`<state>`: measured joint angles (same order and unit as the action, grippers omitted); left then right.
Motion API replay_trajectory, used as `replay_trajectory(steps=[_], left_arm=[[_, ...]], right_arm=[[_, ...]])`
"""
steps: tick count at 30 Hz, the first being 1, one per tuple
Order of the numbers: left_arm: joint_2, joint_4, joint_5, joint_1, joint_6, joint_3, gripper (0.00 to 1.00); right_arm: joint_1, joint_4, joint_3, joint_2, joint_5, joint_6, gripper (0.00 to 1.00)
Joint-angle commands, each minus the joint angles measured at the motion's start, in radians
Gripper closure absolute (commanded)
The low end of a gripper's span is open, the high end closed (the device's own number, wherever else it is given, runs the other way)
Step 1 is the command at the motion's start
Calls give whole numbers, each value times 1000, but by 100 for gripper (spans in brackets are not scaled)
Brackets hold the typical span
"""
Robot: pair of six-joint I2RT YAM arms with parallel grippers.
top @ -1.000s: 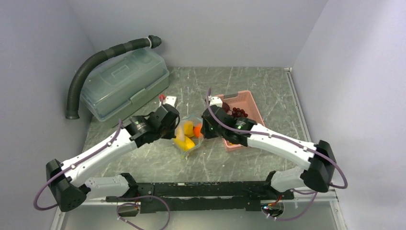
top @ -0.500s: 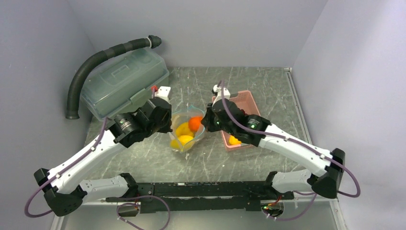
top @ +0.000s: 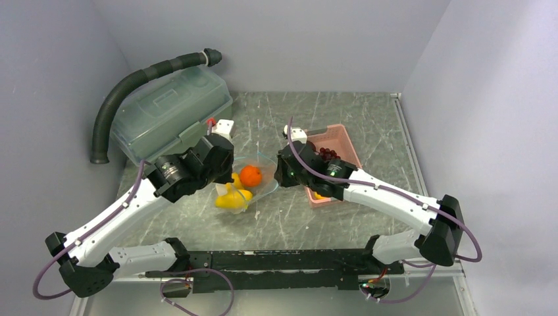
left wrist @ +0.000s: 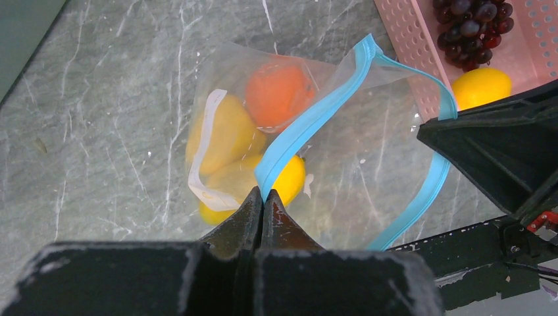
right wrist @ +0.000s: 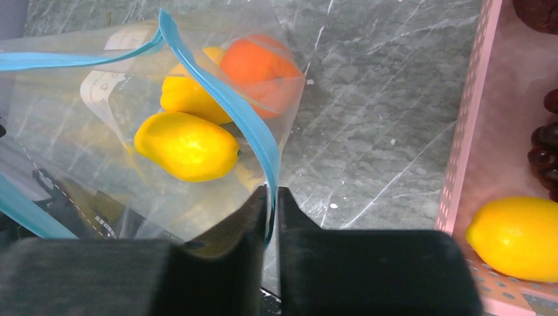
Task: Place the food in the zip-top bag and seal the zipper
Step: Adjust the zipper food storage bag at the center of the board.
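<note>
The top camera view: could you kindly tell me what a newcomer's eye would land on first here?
The clear zip-top bag at mid-table stands out first, with a bright orange and yellow mango pieces inside. The left gripper and right gripper pinch its teal zipper from opposite sides. Right of it, a pink basket holds dark grapes.

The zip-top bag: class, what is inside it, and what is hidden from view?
Inside the zip-top bag lie an orange fruit and at least two yellow pieces. They overlap, and the white label covers part, so any further piece cannot be told.
</note>
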<state>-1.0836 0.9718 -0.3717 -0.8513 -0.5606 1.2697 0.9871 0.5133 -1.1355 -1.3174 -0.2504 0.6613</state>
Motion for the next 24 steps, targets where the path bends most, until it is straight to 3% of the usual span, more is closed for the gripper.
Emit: replay_trajectory(steps=[1, 6, 12, 24], left_arm=[[10, -14, -13, 3, 10, 2, 100], [3, -27, -10, 2, 8, -11, 100], [4, -25, -17, 2, 15, -3, 100], [15, -15, -30, 3, 25, 17, 99]], right_arm=[[-2, -36, -21, 8, 10, 5, 79], [-2, -6, -52, 41, -10, -9, 54], [-4, 57, -91, 119, -84, -29, 40], [-72, 248, -96, 234, -272, -71, 26]])
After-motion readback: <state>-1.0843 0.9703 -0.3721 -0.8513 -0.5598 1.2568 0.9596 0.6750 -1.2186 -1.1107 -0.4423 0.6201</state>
